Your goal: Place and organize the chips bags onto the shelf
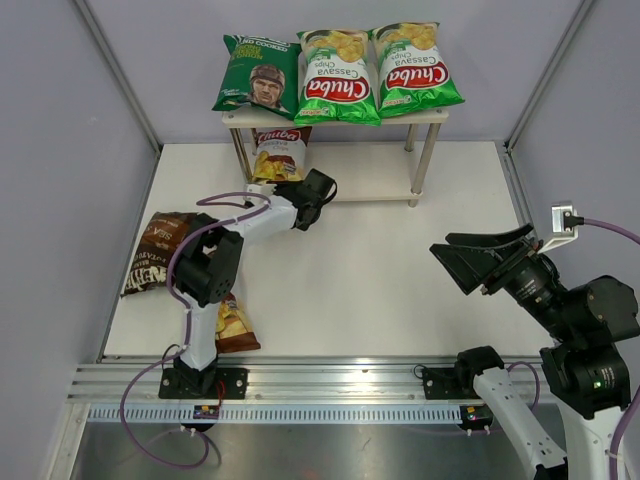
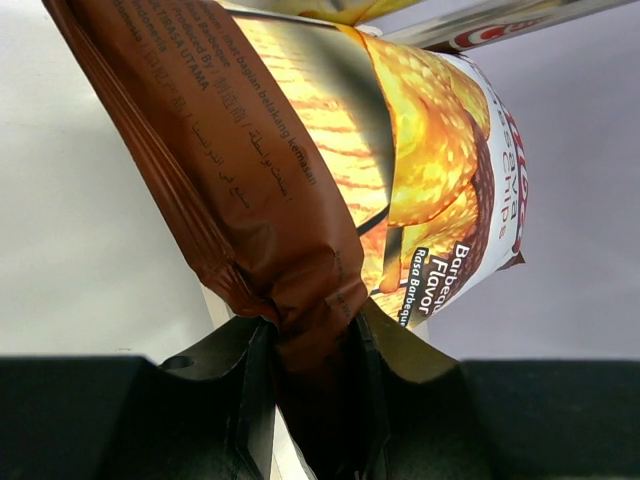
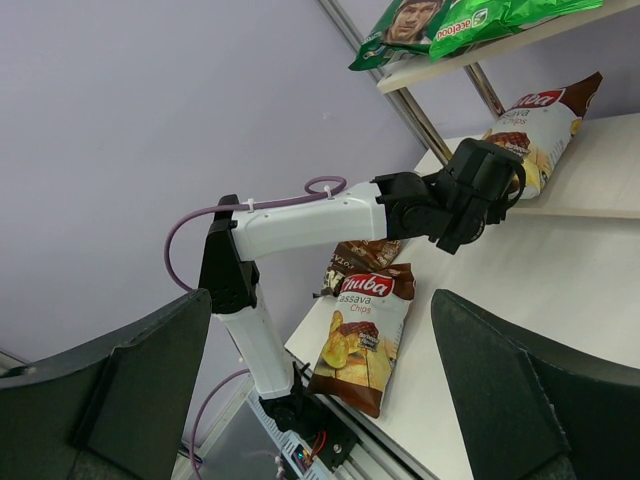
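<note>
Pale lilac walls (image 1: 60, 150), white tabletop (image 1: 400, 260)

The left bright green bag (image 1: 338, 78) and the right bright green bag (image 1: 414, 70) on the shelf (image 1: 238, 118) each carry a red "Chuba" logo with "Cassava Chips", upside down in the top view. The brown-and-white bag (image 2: 430, 180) at the lower board also shows "Chuba"; up close its front reads "Flavor" beside a word starting "Barbeq", with "Rasa" below, and its brown back has "RASA UTAMA" among fine print. The second brown-and-white bag (image 3: 362, 335), lying on the table (image 1: 380, 270), reads "huba" and "assava Chips". Lettering on the dark green bag (image 1: 258, 75) and the dark brown bag (image 1: 158, 250) is too small to read
</note>
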